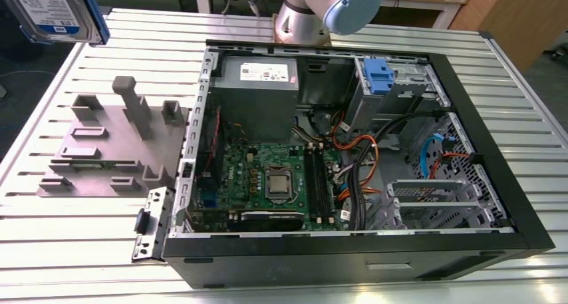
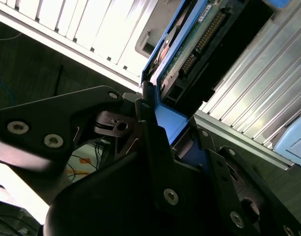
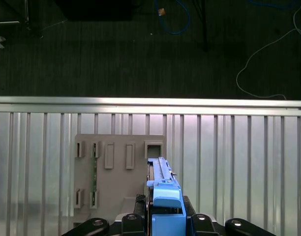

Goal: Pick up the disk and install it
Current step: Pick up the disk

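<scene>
Exterior view's left, far corner: disk up in the air, clear of the bench, label side showing, blue rail along its edge.

Second wrist view: disk sits between the fingers, circuit-board face in sight, and its blue rail end sits against the black finger. First wrist view: disk seen edge-on, sticking out from the fingers over the right edge of the grey fixture.

Count: one disk, one grey fixture, one computer case, one arm.

Moving right: the fixture lies flat on the bench, just beside the case. The case lies on its side, open, board and cables exposed. Inside it are a grey box with a white sticker at the far wall and one upright blue clip further to the exterior view's right.

Fingers: closed in on the disk, one on each side, gripping it. They touch nothing else.
</scene>
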